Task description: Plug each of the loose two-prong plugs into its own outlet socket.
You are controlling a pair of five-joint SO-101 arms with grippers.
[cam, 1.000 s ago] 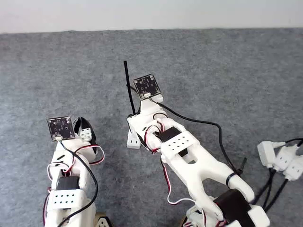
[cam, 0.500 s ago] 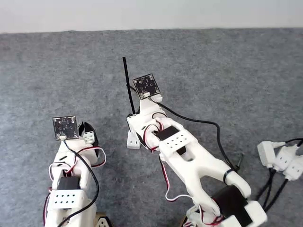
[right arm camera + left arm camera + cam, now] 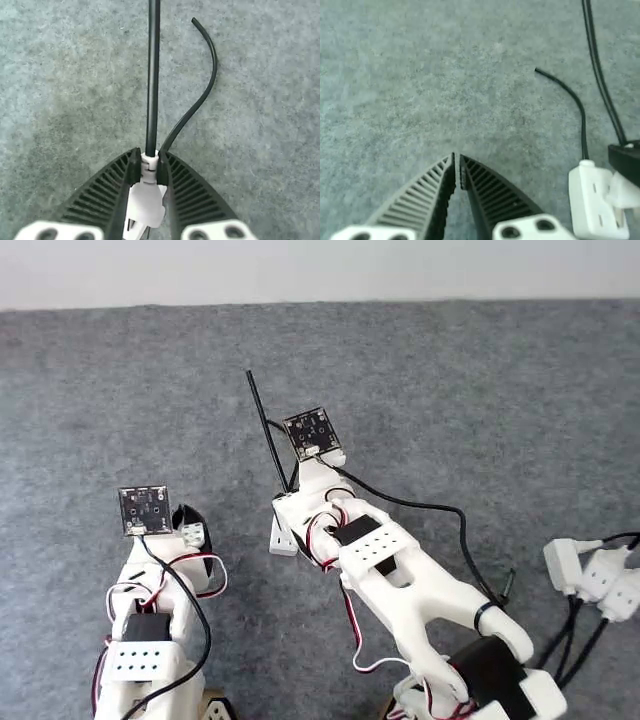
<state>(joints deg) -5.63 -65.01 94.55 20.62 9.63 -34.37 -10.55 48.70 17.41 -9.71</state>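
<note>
- The right gripper (image 3: 146, 152) was clenched on a small white plastic plug (image 3: 146, 200), whose stiff black cord (image 3: 152, 75) ran straight ahead over the grey felt table (image 3: 500, 390).
- A white rectangular two-slot outlet socket (image 3: 592, 200) lay just beside that gripper.
- The left gripper (image 3: 456, 159) was closed on nothing.

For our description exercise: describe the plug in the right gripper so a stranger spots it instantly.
On the grey table, find the right gripper. Between its black ribbed fingers sits a small white plug. Unlike the outlet socket beside it, whose thin cord curves, this plug's black cord runs straight.
</note>
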